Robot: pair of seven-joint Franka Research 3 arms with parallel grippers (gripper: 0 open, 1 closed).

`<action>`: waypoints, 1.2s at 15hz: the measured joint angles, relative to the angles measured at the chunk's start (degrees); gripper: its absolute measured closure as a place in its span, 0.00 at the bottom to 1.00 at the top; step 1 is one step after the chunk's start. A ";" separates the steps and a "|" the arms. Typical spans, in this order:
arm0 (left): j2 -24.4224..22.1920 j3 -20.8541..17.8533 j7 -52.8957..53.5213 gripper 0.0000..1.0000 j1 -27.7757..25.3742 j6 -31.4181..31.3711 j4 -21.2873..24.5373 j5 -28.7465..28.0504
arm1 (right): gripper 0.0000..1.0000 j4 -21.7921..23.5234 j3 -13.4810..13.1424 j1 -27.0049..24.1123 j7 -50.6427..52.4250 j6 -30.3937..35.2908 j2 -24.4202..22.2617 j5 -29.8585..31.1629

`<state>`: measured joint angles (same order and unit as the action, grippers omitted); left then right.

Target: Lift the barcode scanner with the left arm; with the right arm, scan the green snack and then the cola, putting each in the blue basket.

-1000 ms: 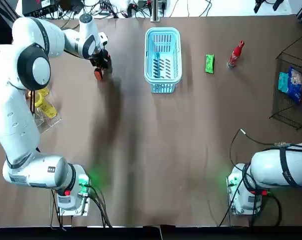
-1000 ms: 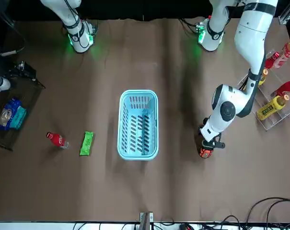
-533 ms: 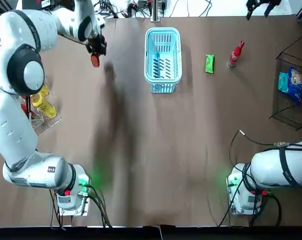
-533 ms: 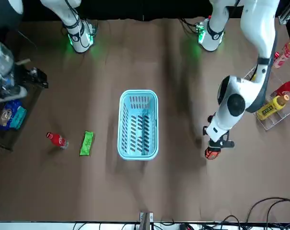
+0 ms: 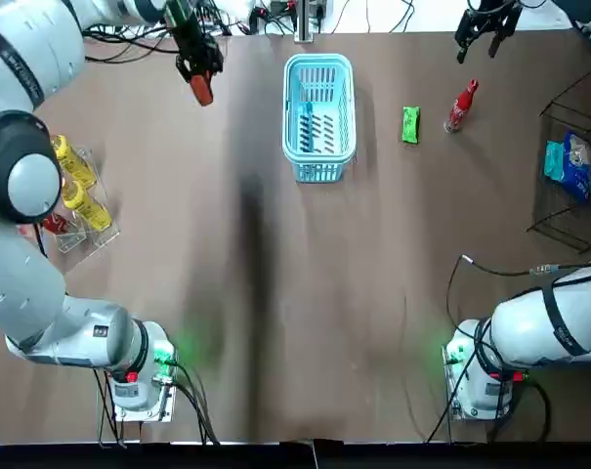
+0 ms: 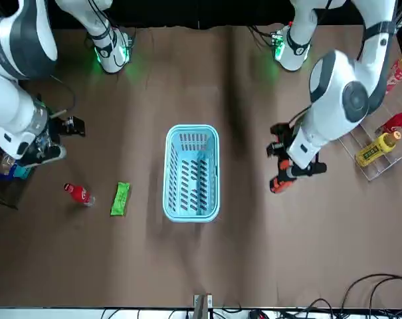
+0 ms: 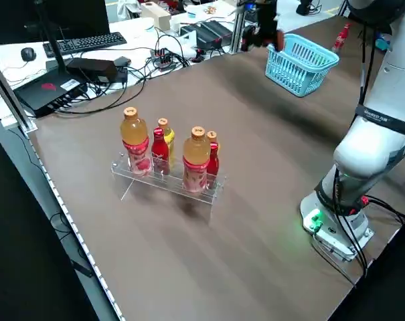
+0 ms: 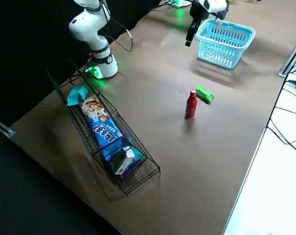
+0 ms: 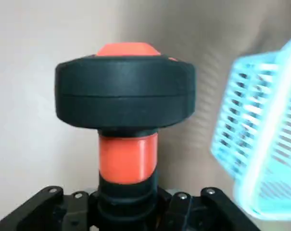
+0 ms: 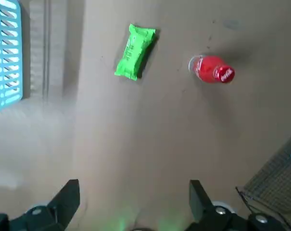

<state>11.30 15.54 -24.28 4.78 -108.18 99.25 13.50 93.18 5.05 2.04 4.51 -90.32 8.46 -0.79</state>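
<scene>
The left jaws are pinching the scanner (image 5: 199, 85) by its orange grip, with the black head (image 9: 125, 94) standing out past the fingertips; it hangs clear of the bench (image 5: 324, 293). Just off to one side of these jaws, toward the right arm, sits the blue basket (image 5: 319, 61), upright, its slotted floor in full view. The right jaws are spread wide and hover over the far part of the bench, touching nothing. Below them and a little ahead stands the cola (image 10: 212, 70), upright on the bench, the nearer of the two things to these jaws. The green snack (image 10: 134, 51) lies flat just beside it, between the cola and the basket, touching neither. Two more holders sit well apart from both jaws: a wire rack (image 8: 138, 171) at the bench's edge on the right arm's side, with blue packets (image 8: 106, 132) lying in it, and a clear tray (image 7: 165, 184) on the left arm's side, with bottles (image 7: 197, 157) of yellow and red drink standing upright in it.
</scene>
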 joint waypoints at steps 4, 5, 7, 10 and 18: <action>-0.44 3.18 -8.11 0.93 0.25 4.16 -5.17 8.80 | 0.00 0.73 0.00 0.08 0.00 -6.46 5.17 -0.01; -0.43 4.25 -9.27 0.93 0.39 4.22 -5.28 9.98 | 0.00 0.88 0.00 0.11 0.00 -9.42 7.04 -0.02; -0.27 6.09 -11.09 0.93 0.87 4.21 -5.29 10.97 | 0.00 1.02 -0.01 0.15 0.00 -15.24 11.07 -0.02; 0.16 7.55 -12.42 0.93 1.22 4.14 -5.87 12.48 | 0.00 1.01 -0.16 0.14 -0.01 -21.78 15.95 -0.02; 3.59 7.52 -10.08 0.93 0.13 4.13 -8.91 19.87 | 0.02 1.00 -0.22 0.66 -5.31 -37.14 25.74 -0.04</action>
<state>14.89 23.06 -34.36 4.91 -104.05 90.33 33.37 94.18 4.82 2.70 -0.80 -127.45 34.20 -0.82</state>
